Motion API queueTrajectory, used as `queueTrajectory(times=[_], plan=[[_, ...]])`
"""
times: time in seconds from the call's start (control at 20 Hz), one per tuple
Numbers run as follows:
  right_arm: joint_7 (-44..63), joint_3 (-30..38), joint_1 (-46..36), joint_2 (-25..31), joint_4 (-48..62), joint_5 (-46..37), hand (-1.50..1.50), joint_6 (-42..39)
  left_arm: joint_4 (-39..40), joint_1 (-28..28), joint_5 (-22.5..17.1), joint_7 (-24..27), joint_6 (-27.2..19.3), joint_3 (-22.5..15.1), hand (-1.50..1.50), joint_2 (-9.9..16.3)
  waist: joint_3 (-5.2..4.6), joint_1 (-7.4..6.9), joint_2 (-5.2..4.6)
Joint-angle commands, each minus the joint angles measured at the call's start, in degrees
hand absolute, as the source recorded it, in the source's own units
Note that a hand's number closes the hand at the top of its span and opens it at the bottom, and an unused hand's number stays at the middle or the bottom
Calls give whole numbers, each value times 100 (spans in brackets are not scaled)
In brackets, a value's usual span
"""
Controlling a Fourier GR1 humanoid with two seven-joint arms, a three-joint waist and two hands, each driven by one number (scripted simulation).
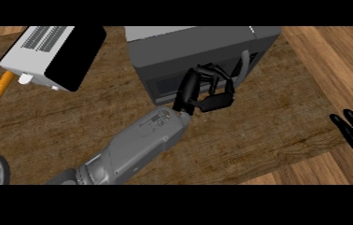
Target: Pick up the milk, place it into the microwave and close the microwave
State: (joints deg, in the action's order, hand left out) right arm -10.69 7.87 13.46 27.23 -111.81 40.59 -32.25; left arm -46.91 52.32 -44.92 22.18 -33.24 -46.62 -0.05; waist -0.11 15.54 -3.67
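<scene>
the wooden tabletop (82, 121) carries a grey microwave (200, 46) with its door shut, and a white appliance (55, 56) sits well to its left. the left hand (203, 91) rests against the microwave's front, fingers curled and holding nothing, while the right hand (342, 126) rests open at the right edge. the milk is not visible.

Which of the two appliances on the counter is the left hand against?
The dark grey microwave at centre: the left hand is at its front. The white appliance sits apart at upper left.

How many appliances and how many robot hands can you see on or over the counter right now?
Appliances: 2, the grey microwave and the white and black appliance.
Robot hands: 2, the left hand at the microwave's front and the right hand at the right edge.
Total: 4.
</scene>
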Motion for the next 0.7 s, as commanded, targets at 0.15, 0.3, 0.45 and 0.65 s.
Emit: queueTrajectory(times=[0.15,0.3,0.45,0.65], plan=[[120,-26,50,136,-196,172,-150,-108,625,325,-257,332,-218,422,150,4,-13,66,-59],[114,-105,-37,141,-180,258,-150,-205,601,346,-330,470,-277,326,150,4,0,63,-111],[163,-155,-78,190,-276,332,-150,-246,610,339,-421,611,-298,303,150,4,-8,56,-120],[180,-76,-93,288,-339,463,-150,-297,651,340,-550,705,-355,286,150,4,-7,155,-131]])
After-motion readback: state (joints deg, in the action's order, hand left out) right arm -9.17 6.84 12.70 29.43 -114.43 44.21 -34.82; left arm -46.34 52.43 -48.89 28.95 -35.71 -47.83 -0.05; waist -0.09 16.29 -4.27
